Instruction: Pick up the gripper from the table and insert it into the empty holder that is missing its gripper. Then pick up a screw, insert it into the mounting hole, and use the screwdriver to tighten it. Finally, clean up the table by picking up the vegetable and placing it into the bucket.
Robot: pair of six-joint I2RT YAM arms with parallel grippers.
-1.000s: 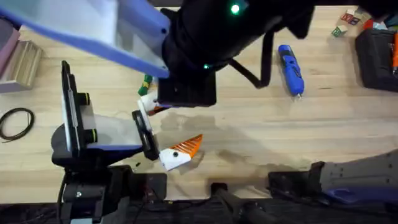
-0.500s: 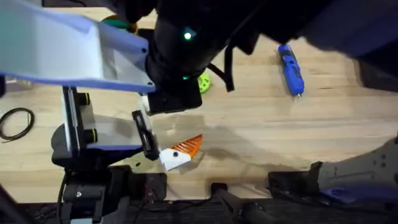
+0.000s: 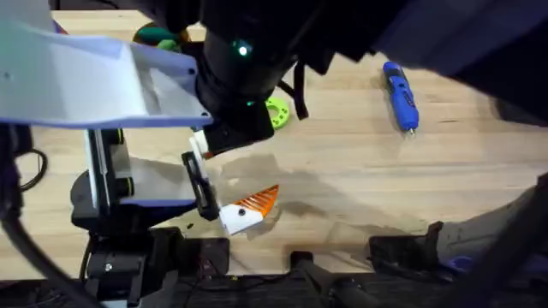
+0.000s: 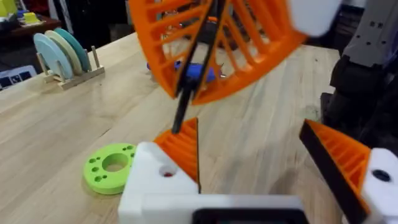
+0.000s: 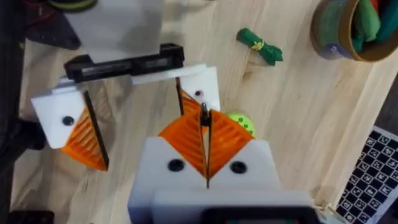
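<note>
Overhead, the right arm [image 3: 257, 51] rises close under the camera as a dark blur. It hides much of the table [image 3: 360, 171] beyond the lime-green disc [image 3: 276, 112], and only a green sliver of the bucket shows. From the disc toward the arm bases, well apart from it, the orange gripper [image 3: 259, 203] sits against the white holder [image 3: 237, 221] at the tip of a black-and-white claw [image 3: 199, 184]. Whether it is fully seated is hard to make out. The blue screwdriver [image 3: 400, 94] lies alone, well off to the disc's right.

In the right wrist view, the right gripper [image 5: 205, 134] hangs just beside the disc with its orange pads pressed together. A thin black tip [image 5: 203, 114] sticks out between them, too small to identify. The left gripper [image 4: 249, 143] faces it with fingers spread wide apart, holding nothing. The vegetable [image 5: 260, 46] lies on bare wood past the disc, near the bucket [image 5: 323, 31] but outside it. The bucket is cut off at the frame edge.
</note>
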